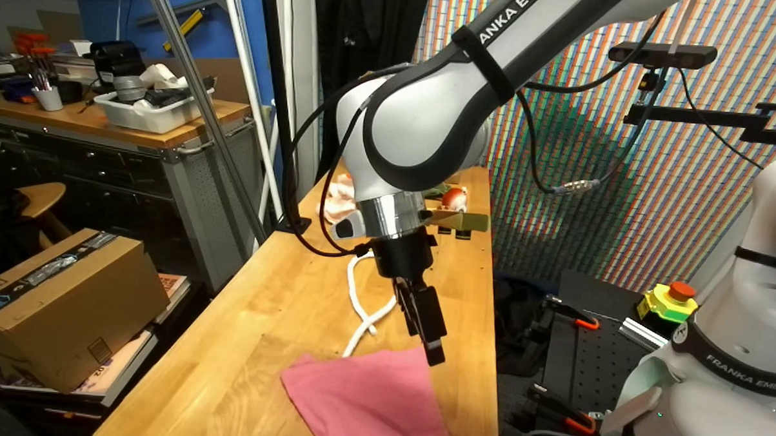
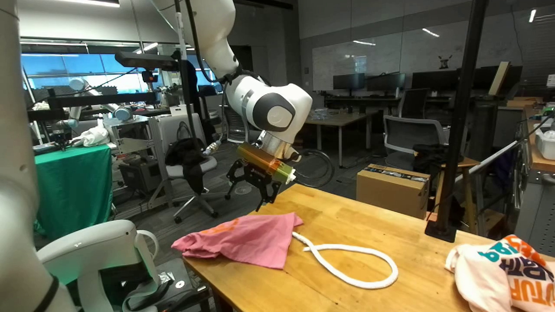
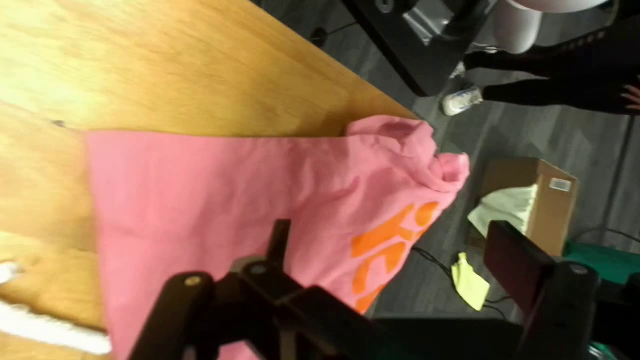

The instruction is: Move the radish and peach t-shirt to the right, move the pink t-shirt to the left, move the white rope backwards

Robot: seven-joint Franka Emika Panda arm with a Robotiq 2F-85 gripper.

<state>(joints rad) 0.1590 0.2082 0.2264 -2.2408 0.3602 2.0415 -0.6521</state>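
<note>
The pink t-shirt (image 2: 247, 238), with orange print, lies spread at the table's near end and reaches the edge. My gripper (image 3: 392, 250) hovers above it with jaws wide apart and nothing held; in the wrist view one finger (image 3: 278, 242) is over the cloth, the other against the floor beyond. The white rope (image 2: 368, 284) lies in a crossed loop, one end meeting the shirt's border; whether it runs underneath I cannot tell. Farther along sits the crumpled peach t-shirt (image 2: 498, 273) with coloured lettering. In an exterior view the radish (image 1: 454, 198) shows, red and white, partly hidden behind the arm.
The wooden table (image 1: 241, 348) drops off to the floor close to the pink cloth. A black upright post (image 2: 446, 216) is fixed at the table's border. Beyond the table stand a cardboard box (image 2: 390, 190) and a workbench (image 1: 224, 112) with a white bin (image 1: 156, 116).
</note>
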